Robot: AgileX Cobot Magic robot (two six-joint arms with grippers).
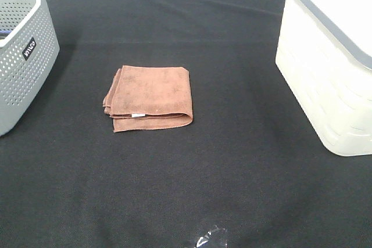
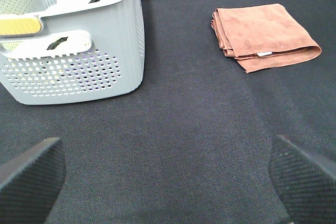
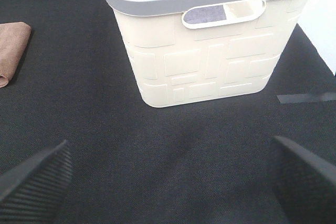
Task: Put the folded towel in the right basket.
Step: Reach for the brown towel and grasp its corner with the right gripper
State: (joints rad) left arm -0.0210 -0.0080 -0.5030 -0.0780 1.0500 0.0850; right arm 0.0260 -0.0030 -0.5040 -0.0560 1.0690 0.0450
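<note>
On worktop point(image 1: 232, 178): folded towel point(image 1: 150, 98) ungrasped, well apart from right basket point(image 1: 325, 79). Spread, empty: left end effector point(image 2: 165, 171), right end effector point(image 3: 168, 174). Pick, carry, drop all left.

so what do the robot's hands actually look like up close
Only the fingertips show. The left hand has two black fingers with a fine dimpled grid texture and rounded edges; the right hand has matching fingers. No cables or markings are visible, and the high camera shows no arm at all.
</note>
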